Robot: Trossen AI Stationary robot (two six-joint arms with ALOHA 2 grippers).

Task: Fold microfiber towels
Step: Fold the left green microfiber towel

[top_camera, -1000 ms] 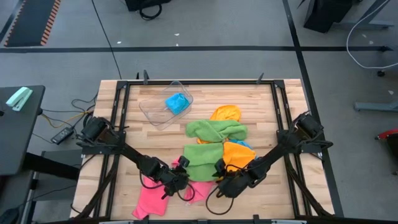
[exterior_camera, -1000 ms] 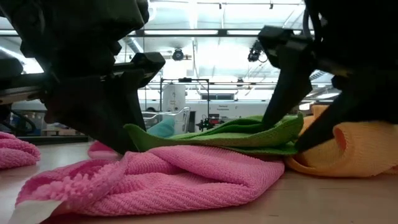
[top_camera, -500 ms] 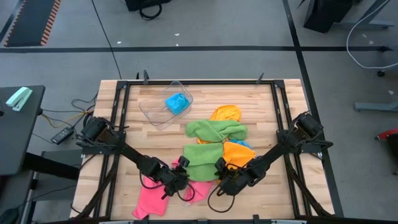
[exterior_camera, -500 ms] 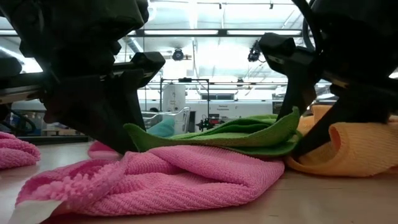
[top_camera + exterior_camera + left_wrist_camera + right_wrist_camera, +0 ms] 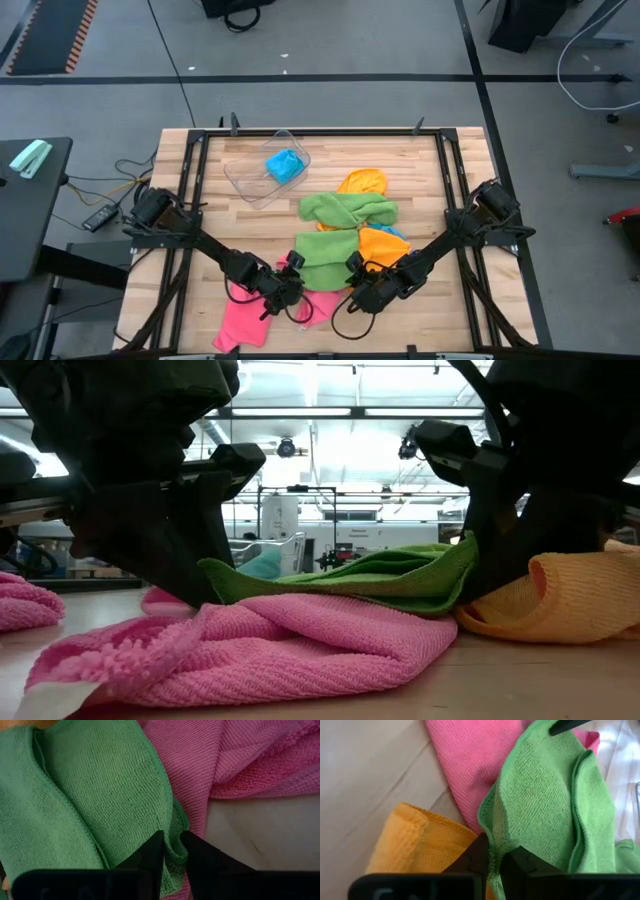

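Green towel [image 5: 327, 259] over pink towel [image 5: 247, 318], beside orange towel [image 5: 383, 246]; blue towel [image 5: 285, 165] in clear tub [image 5: 248, 181]

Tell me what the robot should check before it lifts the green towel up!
1. Left gripper pinching the green towel: ok, its fingers are shut on a corner fold.
2. Right gripper pinching the same towel: ok, its fingers are shut on the opposite near corner.
3. Pink towel free of the left grip: cannot tell, it lies right under the pinched edge.
4. Orange towel free of the right grip: ok, it lies beside the fingers, not between them.
5. Second green towel out of the way: not ok, it touches the held towel's far edge and might drag.
6. Tub clear of the towels: ok, it sits apart.
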